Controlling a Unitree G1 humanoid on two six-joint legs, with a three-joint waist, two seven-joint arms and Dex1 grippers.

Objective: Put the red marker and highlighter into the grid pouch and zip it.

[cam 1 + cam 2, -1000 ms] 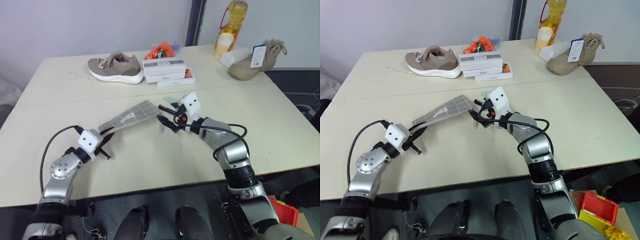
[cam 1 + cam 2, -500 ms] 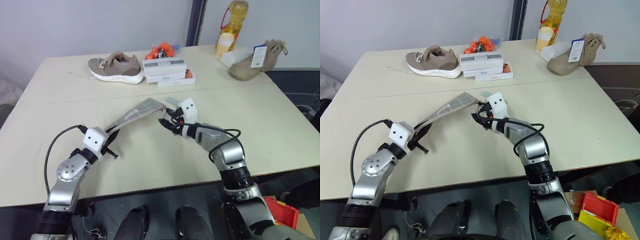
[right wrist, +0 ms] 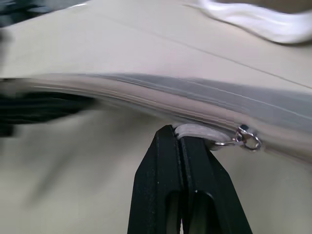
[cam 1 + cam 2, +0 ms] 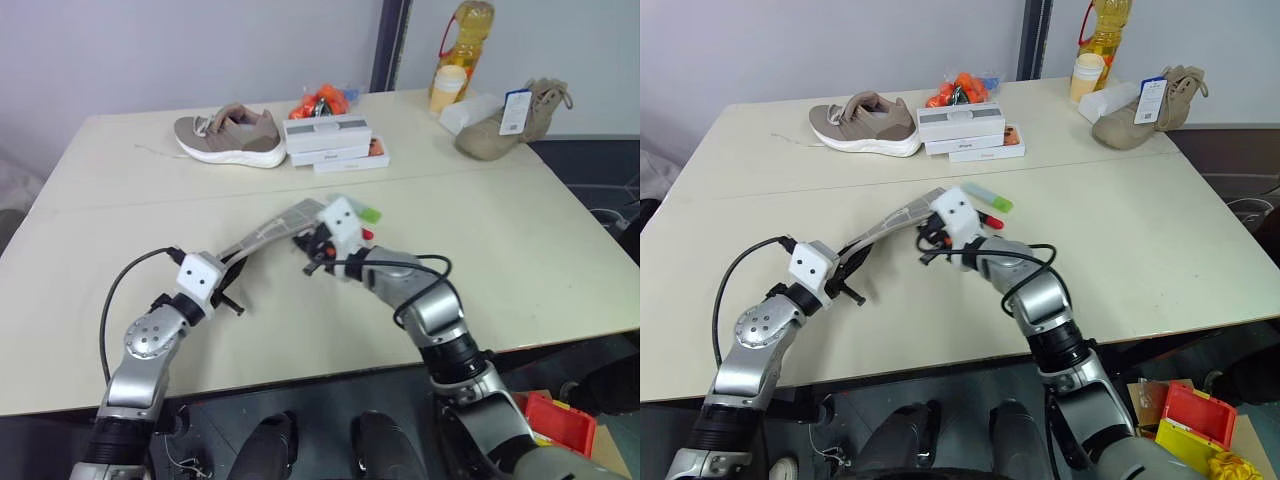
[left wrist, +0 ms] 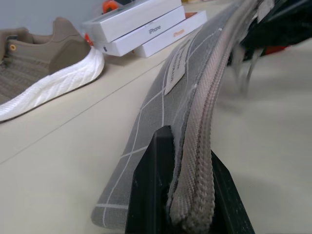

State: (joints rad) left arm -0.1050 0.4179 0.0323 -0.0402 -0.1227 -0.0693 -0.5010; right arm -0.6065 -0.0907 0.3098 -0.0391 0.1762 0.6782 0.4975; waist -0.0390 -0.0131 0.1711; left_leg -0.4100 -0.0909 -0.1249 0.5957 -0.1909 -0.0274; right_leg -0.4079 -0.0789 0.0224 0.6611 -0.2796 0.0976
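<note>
Right tool (image 3: 181,139) swung left, now clamped on zipper pull (image 3: 195,132), left tool (image 5: 187,195) pinching grid pouch (image 5: 161,105).

In front of me the beige table (image 4: 520,250) carries a sneaker (image 4: 230,135), white boxes (image 4: 335,142), a boot (image 4: 505,125), a bottle (image 4: 460,45), the highlighter (image 4: 987,196) and the red marker (image 4: 990,219).

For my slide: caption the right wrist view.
Right gripper shut on the grid pouch zipper pull, pouch held above the table.

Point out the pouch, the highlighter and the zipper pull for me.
pouch (image 5: 161,105), left wrist view, gridded side panel.
highlighter (image 4: 987,196), right eye view, mid body.
zipper pull (image 3: 195,132), right wrist view, white tab in the claw.
</note>
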